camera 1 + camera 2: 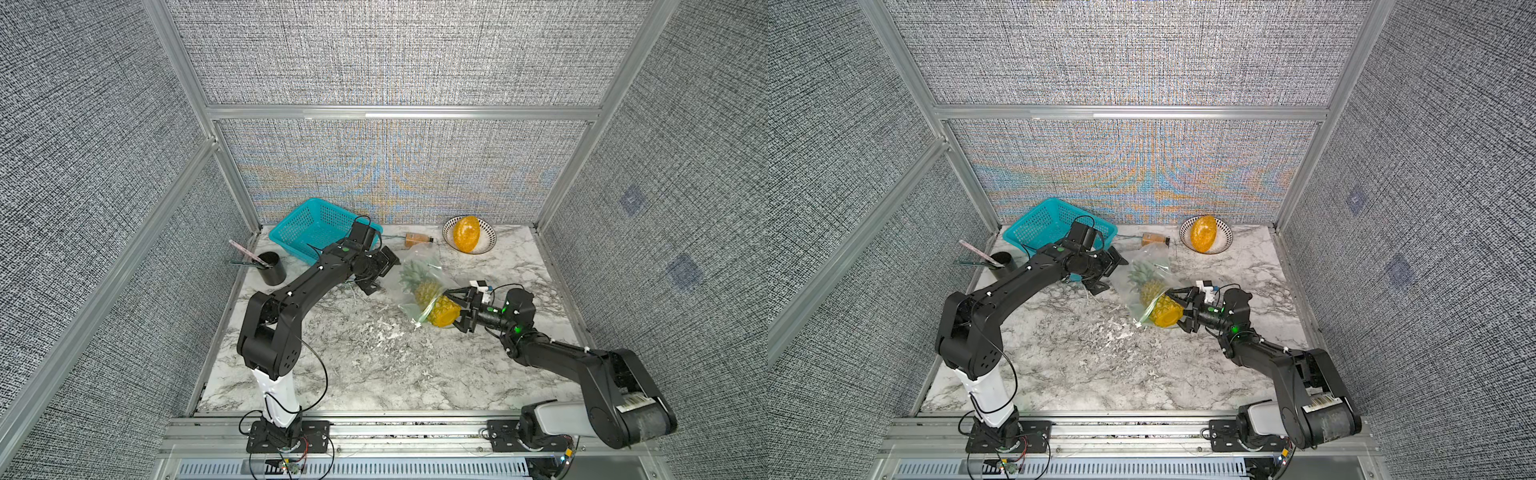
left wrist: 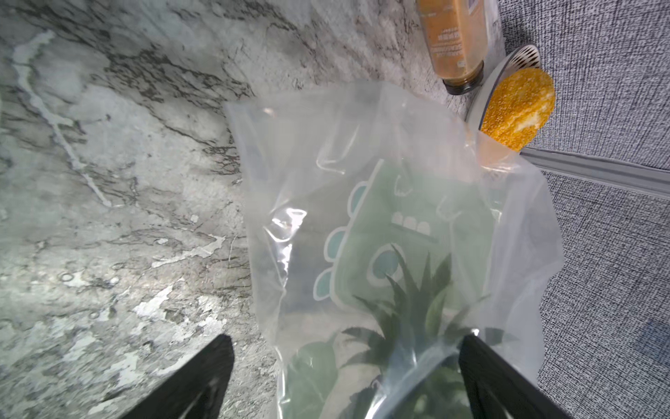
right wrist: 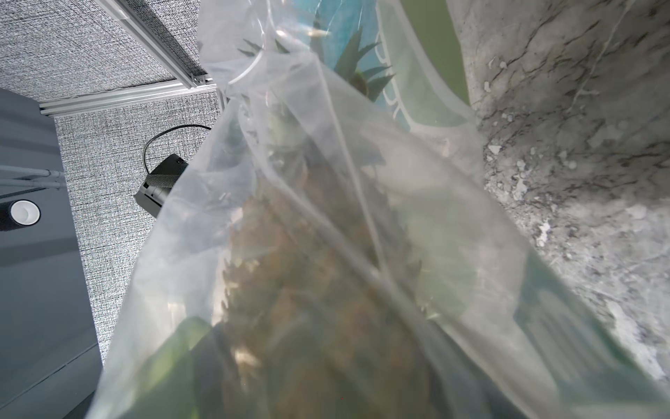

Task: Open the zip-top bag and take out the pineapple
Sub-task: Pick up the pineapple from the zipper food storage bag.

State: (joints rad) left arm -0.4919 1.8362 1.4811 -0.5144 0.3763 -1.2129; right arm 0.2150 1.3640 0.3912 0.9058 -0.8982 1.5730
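Plastic of the zip-top bag (image 1: 424, 266), clear, crinkled, printed pale green, lies just ahead of the left gripper (image 1: 384, 274), its jaws wide and empty. The pineapple (image 1: 438, 313), scaly yellow body half out, crown inside, sits clamped in the right gripper's (image 1: 454, 311) jaws.

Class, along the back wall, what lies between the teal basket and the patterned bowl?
A small brown bottle lies on its side between the teal basket and the patterned bowl; both top views show it.
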